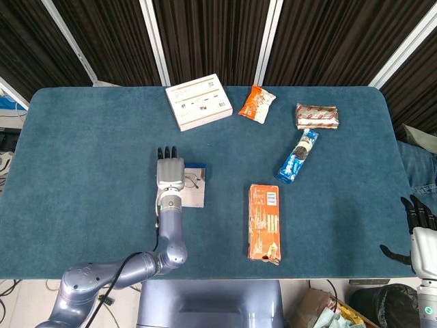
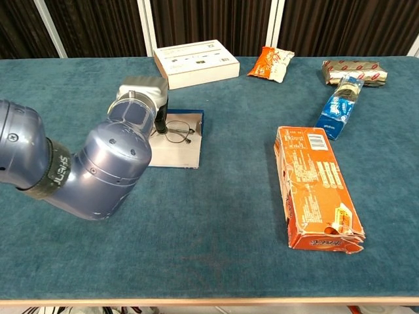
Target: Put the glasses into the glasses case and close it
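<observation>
Head view looking steeply down from above on the whole blue table (image 1: 82, 137), dark curtains behind, chest view lower and closer above the table, facing obliquely down across it, both sharing the orange carton (image 1: 263, 222) (image 2: 315, 190) and white box (image 1: 199, 101) (image 2: 196, 63)
</observation>
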You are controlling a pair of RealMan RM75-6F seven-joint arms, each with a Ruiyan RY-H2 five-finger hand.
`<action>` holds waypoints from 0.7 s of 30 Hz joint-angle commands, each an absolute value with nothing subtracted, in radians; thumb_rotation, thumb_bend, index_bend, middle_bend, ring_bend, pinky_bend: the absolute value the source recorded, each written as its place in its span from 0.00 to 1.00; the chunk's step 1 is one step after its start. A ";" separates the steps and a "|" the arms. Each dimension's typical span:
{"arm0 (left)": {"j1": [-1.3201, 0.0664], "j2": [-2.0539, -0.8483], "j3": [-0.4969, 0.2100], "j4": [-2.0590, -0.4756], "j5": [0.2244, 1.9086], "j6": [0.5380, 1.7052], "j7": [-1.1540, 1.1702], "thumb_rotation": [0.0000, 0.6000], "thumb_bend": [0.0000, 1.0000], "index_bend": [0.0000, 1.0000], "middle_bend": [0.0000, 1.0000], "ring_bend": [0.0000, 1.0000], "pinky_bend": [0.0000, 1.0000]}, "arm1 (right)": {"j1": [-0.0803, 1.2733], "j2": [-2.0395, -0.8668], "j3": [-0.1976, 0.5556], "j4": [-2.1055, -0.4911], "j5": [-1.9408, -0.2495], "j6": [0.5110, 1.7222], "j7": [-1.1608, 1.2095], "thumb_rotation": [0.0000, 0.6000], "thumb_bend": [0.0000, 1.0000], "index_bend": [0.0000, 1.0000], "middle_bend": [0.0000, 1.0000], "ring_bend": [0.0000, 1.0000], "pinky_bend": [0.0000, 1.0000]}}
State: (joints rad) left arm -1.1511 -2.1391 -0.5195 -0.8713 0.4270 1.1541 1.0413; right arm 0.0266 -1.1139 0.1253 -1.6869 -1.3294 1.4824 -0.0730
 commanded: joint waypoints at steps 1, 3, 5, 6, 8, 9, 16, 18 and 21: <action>-1.141 -2.131 -0.514 -0.906 0.446 1.170 1.038 1.00 0.30 0.19 0.06 0.00 0.00 | 0.027 -1.114 0.125 -1.687 -1.329 1.482 -0.073 1.00 0.13 0.05 0.00 0.10 0.16; -1.126 -2.118 -0.504 -0.945 0.462 1.187 1.033 1.00 0.30 0.19 0.06 0.00 0.00 | 0.027 -1.115 0.126 -1.687 -1.329 1.481 -0.073 1.00 0.14 0.05 0.00 0.10 0.16; -1.102 -2.098 -0.486 -0.997 0.484 1.207 1.025 1.00 0.31 0.18 0.06 0.00 0.00 | 0.028 -1.115 0.126 -1.687 -1.329 1.481 -0.073 1.00 0.14 0.05 0.00 0.10 0.16; -1.089 -2.087 -0.476 -1.023 0.494 1.214 1.020 1.00 0.31 0.17 0.06 0.00 0.00 | 0.028 -1.115 0.126 -1.687 -1.329 1.481 -0.073 1.00 0.14 0.05 0.00 0.10 0.16; -1.053 -2.053 -0.449 -1.097 0.519 1.227 1.005 1.00 0.31 0.17 0.06 0.00 0.00 | 0.028 -1.115 0.126 -1.687 -1.329 1.482 -0.073 1.00 0.14 0.05 0.00 0.10 0.16; -1.029 -2.026 -0.428 -1.151 0.541 1.235 0.992 1.00 0.31 0.16 0.07 0.00 0.00 | 0.028 -1.115 0.126 -1.688 -1.328 1.482 -0.073 1.00 0.15 0.05 0.00 0.10 0.16; -0.879 -1.847 -0.253 -1.468 0.726 1.291 0.893 1.00 0.33 0.12 0.13 0.04 0.30 | 0.027 -1.116 0.130 -1.691 -1.320 1.483 -0.076 1.00 0.15 0.05 0.00 0.10 0.16; -0.850 -1.807 -0.214 -1.529 0.760 1.289 0.868 1.00 0.36 0.11 0.18 0.14 0.47 | 0.027 -1.117 0.130 -1.692 -1.319 1.483 -0.077 1.00 0.15 0.05 0.00 0.10 0.16; -0.808 -1.748 -0.171 -1.620 0.815 1.284 0.808 1.00 0.40 0.10 0.31 0.33 0.59 | 0.026 -1.117 0.130 -1.693 -1.320 1.486 -0.079 1.00 0.16 0.05 0.00 0.10 0.16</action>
State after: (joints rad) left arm -0.8692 -1.8198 -0.2374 -1.5324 0.7397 1.2729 0.8731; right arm 0.0262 -1.1170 0.1300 -1.6925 -1.3201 1.4857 -0.0790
